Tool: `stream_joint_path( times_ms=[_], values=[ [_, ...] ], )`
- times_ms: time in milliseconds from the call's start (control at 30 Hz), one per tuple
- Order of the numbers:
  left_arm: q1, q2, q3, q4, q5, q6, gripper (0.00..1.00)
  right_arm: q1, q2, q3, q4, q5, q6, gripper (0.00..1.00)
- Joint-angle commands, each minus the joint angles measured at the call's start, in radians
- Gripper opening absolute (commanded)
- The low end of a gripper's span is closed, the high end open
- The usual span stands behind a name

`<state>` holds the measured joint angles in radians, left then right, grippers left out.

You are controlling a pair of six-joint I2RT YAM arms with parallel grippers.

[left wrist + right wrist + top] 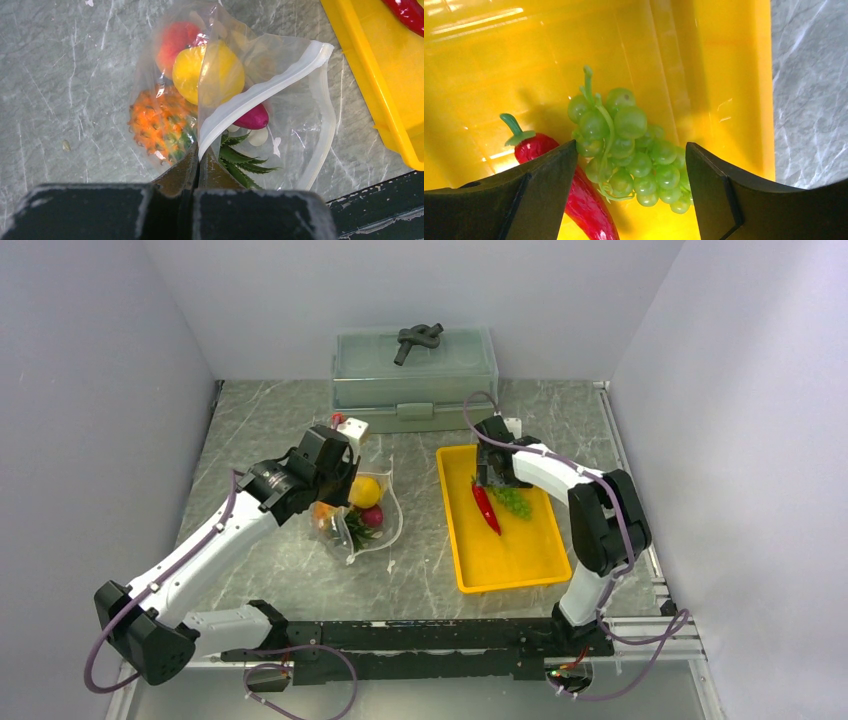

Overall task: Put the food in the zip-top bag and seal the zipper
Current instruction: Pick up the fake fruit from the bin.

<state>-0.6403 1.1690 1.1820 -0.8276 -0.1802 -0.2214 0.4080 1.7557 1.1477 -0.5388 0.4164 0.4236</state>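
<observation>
Right arm (590,500) bent over yellow tray (510,565), right hand (630,147) spread astride green grapes (624,120); red chili (486,508) alongside, stem far, tip near. Left hand (196,155) clamped on zip-top bag (300,115) edge, on tabletop (260,420) left of tray.

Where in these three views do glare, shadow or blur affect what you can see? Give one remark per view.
Top external view: soft, even light, faint shadows on the grey marbled table. Left wrist view: white glints on the clear crinkly plastic bag partly veil the yellow lemon. Right wrist view: bright glare streaks on the glossy yellow tray; the green grape bunch is sharp.
</observation>
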Motion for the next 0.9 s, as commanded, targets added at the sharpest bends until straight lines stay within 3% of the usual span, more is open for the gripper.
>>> stream_joint_path(
  times_ms=[0, 333, 533, 733, 867],
  values=[
    [0.001, 0.004, -0.003, 0.020, -0.005, 0.028, 0.00, -0.010, 0.025, 0.066, -0.005, 0.049, -0.023, 0.82],
    [0.001, 0.008, -0.001, 0.020, -0.003, 0.030, 0.00, -0.014, 0.076, 0.062, 0.013, 0.019, -0.024, 0.74],
    [0.001, 0.010, -0.001, 0.019, 0.000, 0.030, 0.00, -0.017, 0.068, 0.046, 0.022, 0.000, -0.025, 0.53],
    [0.002, 0.010, -0.002, 0.020, 0.004, 0.029, 0.00, -0.018, 0.019, 0.045, 0.014, 0.003, -0.019, 0.25],
    [0.001, 0.003, -0.005, 0.021, 0.007, 0.027, 0.00, -0.018, -0.050, 0.047, 0.002, 0.005, -0.009, 0.18]
  ],
)
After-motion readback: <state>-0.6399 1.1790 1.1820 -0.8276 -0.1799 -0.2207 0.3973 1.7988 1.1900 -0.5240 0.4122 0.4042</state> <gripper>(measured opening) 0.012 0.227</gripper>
